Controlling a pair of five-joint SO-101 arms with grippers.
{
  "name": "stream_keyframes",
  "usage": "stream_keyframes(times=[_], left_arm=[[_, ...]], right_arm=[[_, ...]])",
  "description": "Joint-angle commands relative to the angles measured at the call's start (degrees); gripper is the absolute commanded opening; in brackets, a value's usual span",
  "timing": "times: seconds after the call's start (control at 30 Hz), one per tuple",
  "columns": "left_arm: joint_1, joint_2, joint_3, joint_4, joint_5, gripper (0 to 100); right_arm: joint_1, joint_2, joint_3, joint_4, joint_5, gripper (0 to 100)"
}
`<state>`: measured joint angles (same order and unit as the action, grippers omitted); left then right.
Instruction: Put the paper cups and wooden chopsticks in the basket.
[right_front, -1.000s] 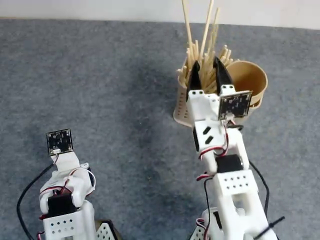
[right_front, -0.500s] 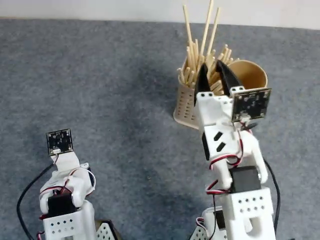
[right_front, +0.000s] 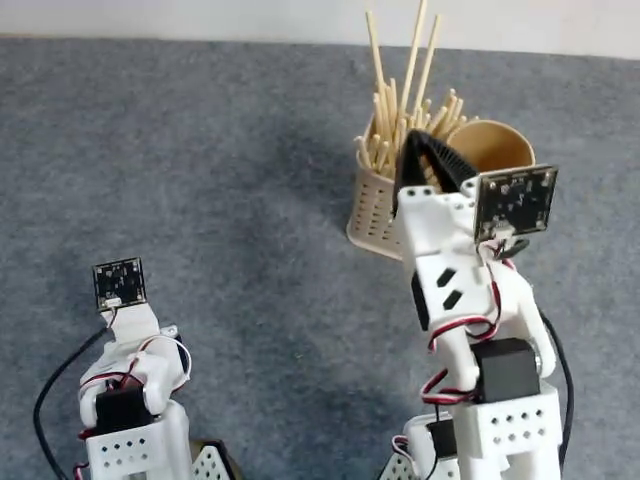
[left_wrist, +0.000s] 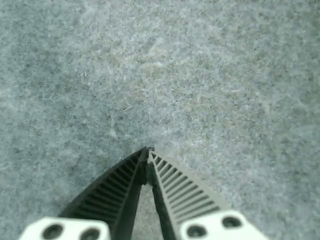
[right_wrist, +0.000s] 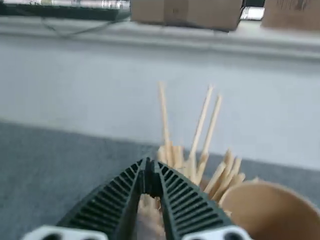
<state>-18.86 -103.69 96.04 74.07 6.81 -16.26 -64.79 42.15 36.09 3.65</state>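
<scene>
High view: we saw grey felt (right_front: 200, 150), with a pale wall (right_front: 200, 18) along the top. Both the left gripper (left_wrist: 148, 151) and right gripper (right_wrist: 148, 164) sat closed, empty.

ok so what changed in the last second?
The right end effector was open over the chopsticks. It has since risen a little over the basket, shifted slightly toward the paper cup, and shut on nothing. The chopsticks, basket and cup stayed put. The left end effector kept still, shut above the grey mat.
</scene>
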Motion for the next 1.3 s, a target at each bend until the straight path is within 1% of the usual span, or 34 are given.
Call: stream_keyframes(times=[0.0,0.07,0.2,0.47,0.7,1.13,1.27], left_arm=[[1.4,-0.7,1.1,0.4,0.0,1],[1.4,-0.7,1.1,0.4,0.0,1],[1.4,-0.7,1.1,0.4,0.0,1],[1.4,-0.7,1.1,0.4,0.0,1],[1.4,-0.7,1.1,0.4,0.0,1],[1.4,-0.7,1.1,0.4,0.0,1],[1.4,-0.7,1.1,0.4,0.0,1]], right_arm=[[-1.2,-1.6,-5.0,10.1,-0.4,0.5],[-1.2,-2.9,-4.8,14.2,-0.4,0.5],[-0.9,-9.1,-1.6,16.8,0.0,0.5],[-0.9,-26.9,12.4,16.9,0.1,0.5],[-0.9,-40.2,21.7,17.3,0.1,0.5],[-0.7,-40.6,26.3,26.9,-0.1,0.6],[2.9,-40.6,32.0,30.3,0.0,0.6]])
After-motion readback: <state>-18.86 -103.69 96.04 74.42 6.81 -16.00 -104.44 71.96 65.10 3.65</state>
